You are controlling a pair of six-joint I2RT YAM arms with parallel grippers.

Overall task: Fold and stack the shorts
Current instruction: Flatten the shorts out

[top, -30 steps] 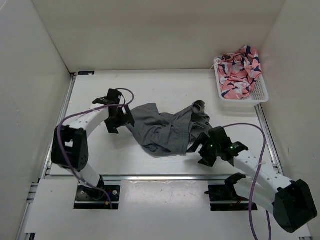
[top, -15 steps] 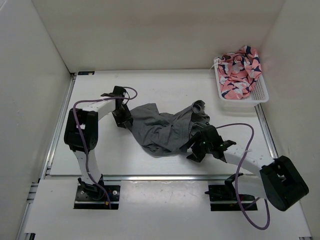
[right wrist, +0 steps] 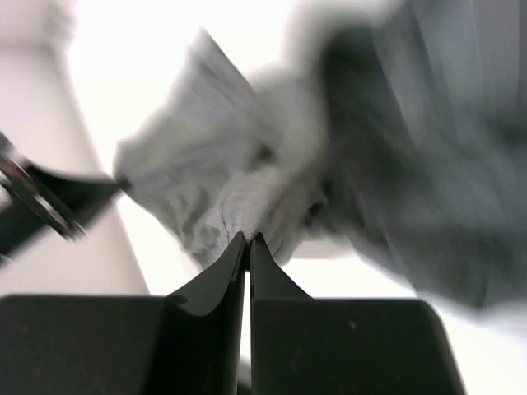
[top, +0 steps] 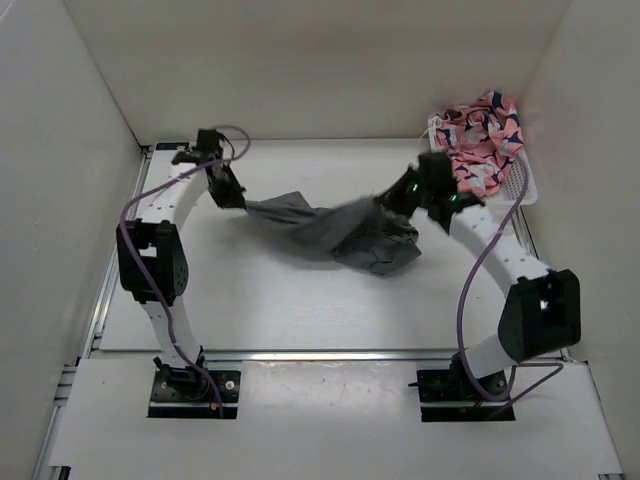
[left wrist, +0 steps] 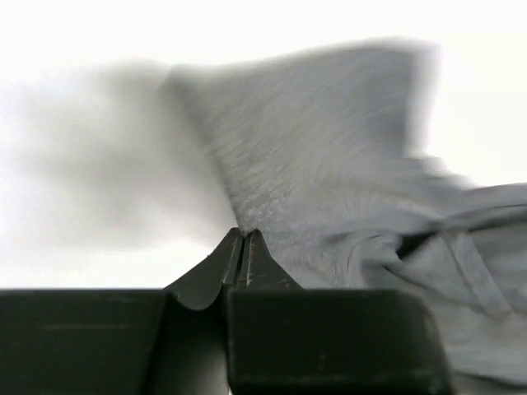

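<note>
The grey shorts [top: 325, 230] hang stretched between both arms above the middle of the table, sagging and bunched toward the right. My left gripper [top: 240, 200] is shut on the cloth's left corner; in the left wrist view the shorts [left wrist: 329, 189] spread away from the closed gripper [left wrist: 244, 233]. My right gripper [top: 392, 200] is shut on the right side of the cloth. In the right wrist view the closed right gripper [right wrist: 248, 239] pinches a gathered fold of the shorts [right wrist: 247, 173], which are blurred.
A white basket [top: 520, 190] at the back right holds a pink patterned garment [top: 480, 140], close behind the right arm. White walls enclose the table on three sides. Purple cables loop along both arms.
Both grippers closed on the shorts and rose toward the back of the table. The cloth went from a flat heap to a lifted, stretched span between them.
</note>
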